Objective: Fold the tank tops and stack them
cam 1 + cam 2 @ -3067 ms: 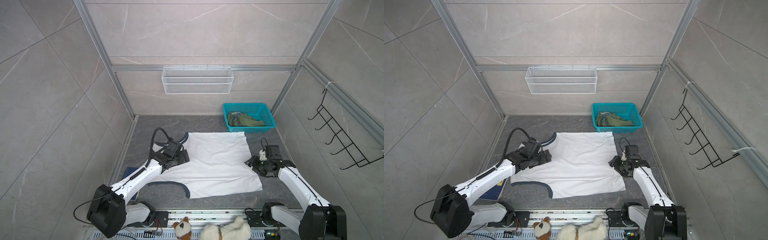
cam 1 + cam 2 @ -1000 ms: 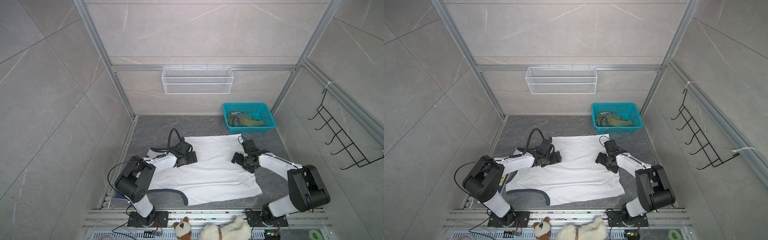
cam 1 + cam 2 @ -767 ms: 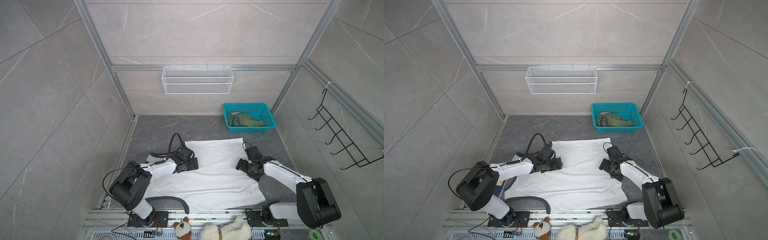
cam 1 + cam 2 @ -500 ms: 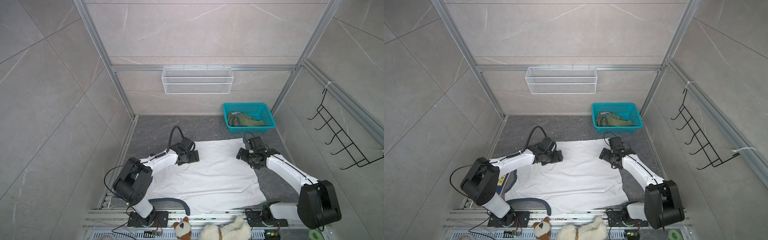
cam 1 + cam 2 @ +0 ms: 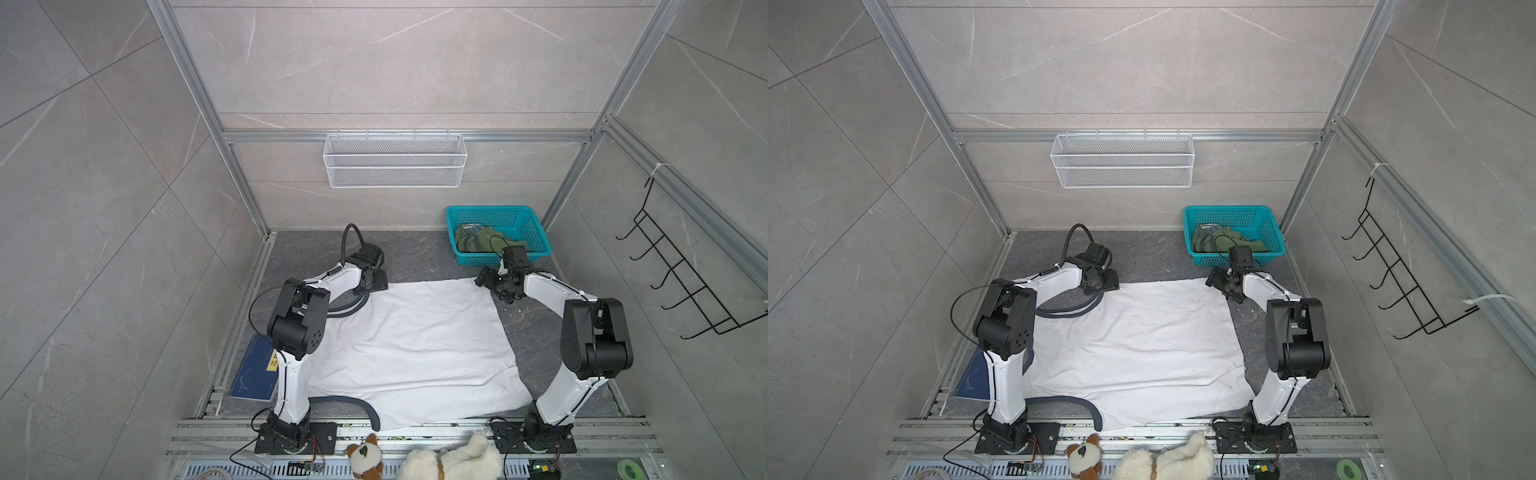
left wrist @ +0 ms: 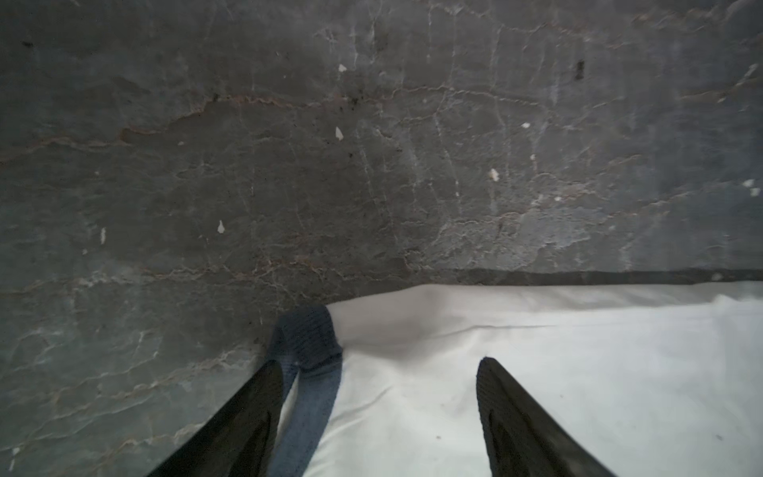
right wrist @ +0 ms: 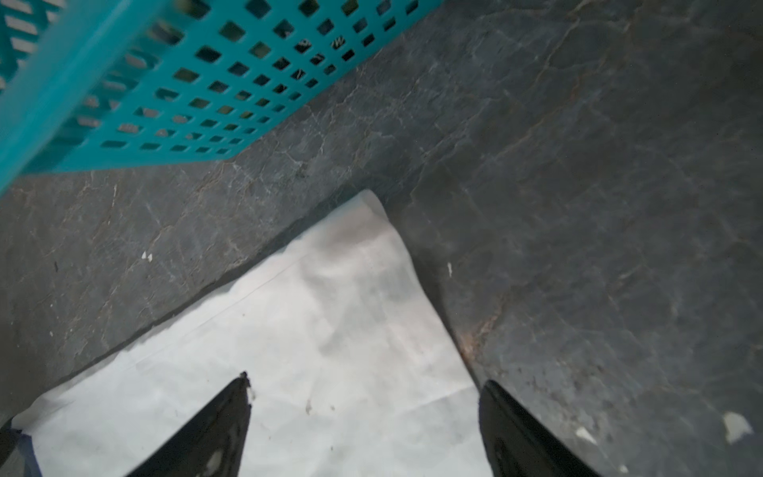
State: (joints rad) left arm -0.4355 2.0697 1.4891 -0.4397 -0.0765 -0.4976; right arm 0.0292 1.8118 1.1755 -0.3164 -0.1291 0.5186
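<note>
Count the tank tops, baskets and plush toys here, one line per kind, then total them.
Tank tops: 2 (white tank top, olive tank top)
Baskets: 2 (teal basket, wire basket)
Plush toys: 2 (brown-eared plush, white plush)
Total: 6

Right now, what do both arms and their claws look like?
The left arm and right arm have glossy white shells with chunky black joint housings. A thick black cable loops over the left wrist. The left claw and right claw each have two tapered matte-black fingers.
</note>
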